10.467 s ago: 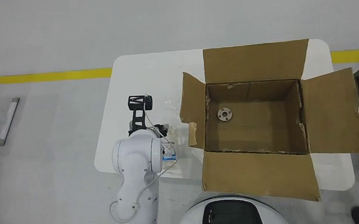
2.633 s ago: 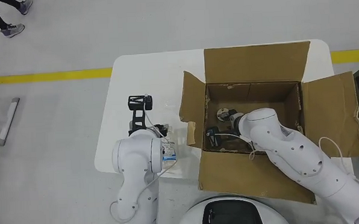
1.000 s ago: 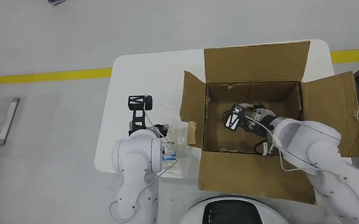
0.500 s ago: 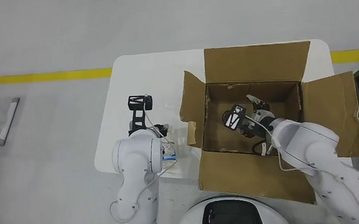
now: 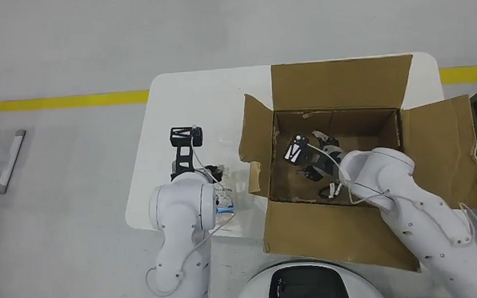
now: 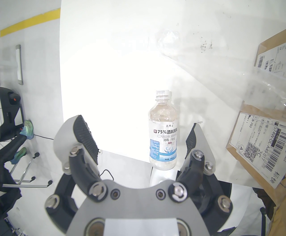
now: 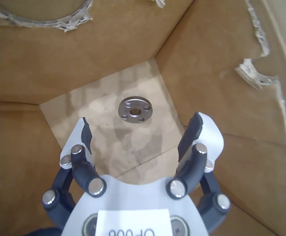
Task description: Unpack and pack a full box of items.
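An open cardboard box (image 5: 340, 80) stands on the right part of the white table (image 5: 196, 95). A round metal flange (image 7: 135, 112) with several holes lies flat on the box floor near a corner. My right gripper (image 7: 140, 121) hangs open inside the box just above the flange, which sits between and beyond the fingertips, untouched. In the top view the right gripper (image 5: 301, 150) covers that spot. A clear bottle (image 6: 163, 134) with a white and blue label lies on the table. My left gripper (image 6: 137, 129) is open, short of the bottle and apart from it.
A crumpled clear plastic bag (image 6: 169, 42) lies on the table beyond the bottle. The box's labelled outer wall (image 6: 263, 143) is close beside the bottle. Torn cardboard edges (image 7: 250, 73) run along the box's inner walls. A yellow floor line (image 5: 60, 101) passes behind the table.
The right arm came into the box and its gripper has shifted toward the corner holding the flange. The left arm and the bottle have stayed still.
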`<action>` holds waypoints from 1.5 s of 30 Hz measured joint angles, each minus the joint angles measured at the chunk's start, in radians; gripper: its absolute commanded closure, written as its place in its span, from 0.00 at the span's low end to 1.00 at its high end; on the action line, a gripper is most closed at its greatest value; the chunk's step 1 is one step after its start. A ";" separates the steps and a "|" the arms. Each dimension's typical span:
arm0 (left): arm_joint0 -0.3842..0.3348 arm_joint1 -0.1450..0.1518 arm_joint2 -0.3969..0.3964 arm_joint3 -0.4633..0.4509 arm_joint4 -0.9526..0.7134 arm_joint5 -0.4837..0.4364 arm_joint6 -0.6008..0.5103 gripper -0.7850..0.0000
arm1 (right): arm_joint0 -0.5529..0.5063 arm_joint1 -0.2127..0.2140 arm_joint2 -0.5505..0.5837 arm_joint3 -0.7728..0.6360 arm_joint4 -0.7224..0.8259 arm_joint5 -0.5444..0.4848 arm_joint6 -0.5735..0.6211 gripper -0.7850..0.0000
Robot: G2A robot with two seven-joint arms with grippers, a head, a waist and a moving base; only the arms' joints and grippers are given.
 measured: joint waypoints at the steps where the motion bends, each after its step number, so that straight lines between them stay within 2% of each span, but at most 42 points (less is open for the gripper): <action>1: 0.000 0.000 0.000 0.000 0.000 0.000 0.000 0.00 | 0.010 -0.002 -0.009 0.013 0.003 -0.001 0.001 0.00; 11: 0.000 0.000 0.000 0.000 0.000 0.000 0.000 0.00 | 0.089 -0.020 -0.088 0.163 0.001 -0.011 -0.043 0.00; 25: 0.000 0.000 0.000 0.000 0.000 0.000 0.000 0.00 | 0.144 -0.035 -0.134 0.255 0.028 -0.044 -0.066 0.00; 45: 0.000 0.000 0.000 0.000 0.000 0.000 0.000 0.00 | 0.051 0.001 -0.031 0.086 0.168 -0.166 0.102 0.00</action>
